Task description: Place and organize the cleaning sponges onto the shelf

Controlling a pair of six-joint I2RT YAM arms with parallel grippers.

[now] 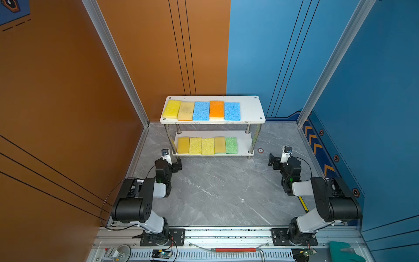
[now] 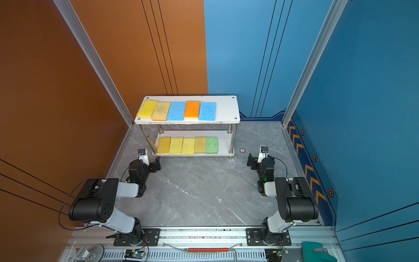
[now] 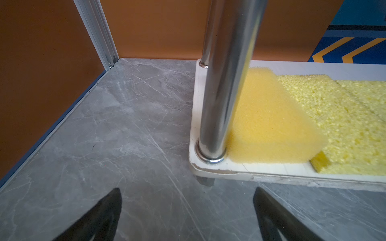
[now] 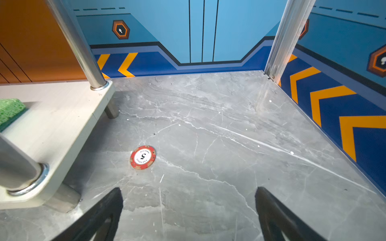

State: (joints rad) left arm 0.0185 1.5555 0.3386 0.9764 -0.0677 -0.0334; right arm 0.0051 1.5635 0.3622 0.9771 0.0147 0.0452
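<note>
Finishing seems the only step left: ten flat foam cleaning sponges (image 1: 201, 111) lie five per tier on the white two-tier shelf (image 1: 250, 108). Left gripper (image 3: 187, 189) and right gripper (image 4: 188, 188) stand wide open and empty beside its lower corners; back them away without nudging the shiny metal posts (image 3: 219, 83).

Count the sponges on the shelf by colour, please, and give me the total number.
5 yellow sponges, one on the lower board a duller shade
2 blue sponges
1 orange sponge
1 green sponge
1 pale tan sponge
Total: 10, all on the shelf, 5 on each board.
</note>
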